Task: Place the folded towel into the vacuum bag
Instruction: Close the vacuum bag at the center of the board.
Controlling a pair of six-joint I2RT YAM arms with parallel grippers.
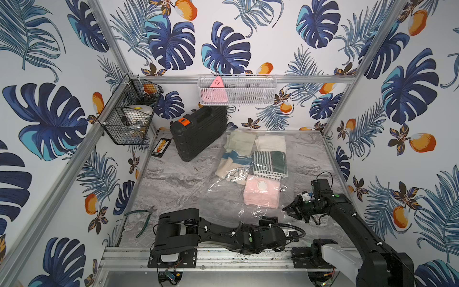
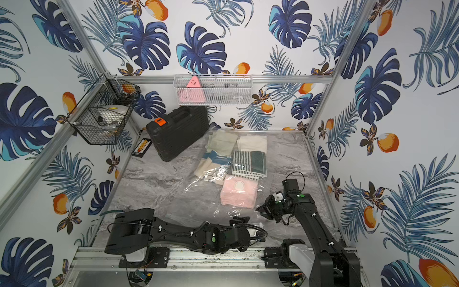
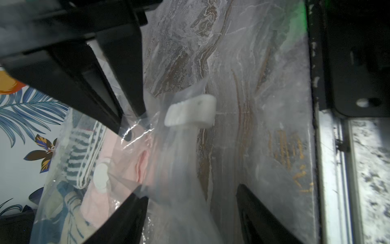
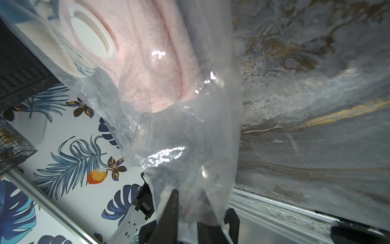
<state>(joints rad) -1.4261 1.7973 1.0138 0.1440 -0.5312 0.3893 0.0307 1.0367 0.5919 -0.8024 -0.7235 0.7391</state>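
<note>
Looking down, you see the vacuum bag (image 1: 223, 198) spread on the marble table (image 1: 173, 184), its near right edge pinched in your right gripper (image 1: 288, 210), jaws closed on the plastic. Your left gripper (image 3: 191, 192) sits just beside it with jaws apart, bag film and a white slider clip (image 3: 190, 114) lying ahead of them. The pink folded towel (image 1: 260, 198) sits inside the bag under the round valve (image 1: 261, 184), near the right gripper's tips.

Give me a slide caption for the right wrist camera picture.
Right gripper pinches the edge of the clear vacuum bag; pink folded towel lies inside beneath the white valve.
</note>
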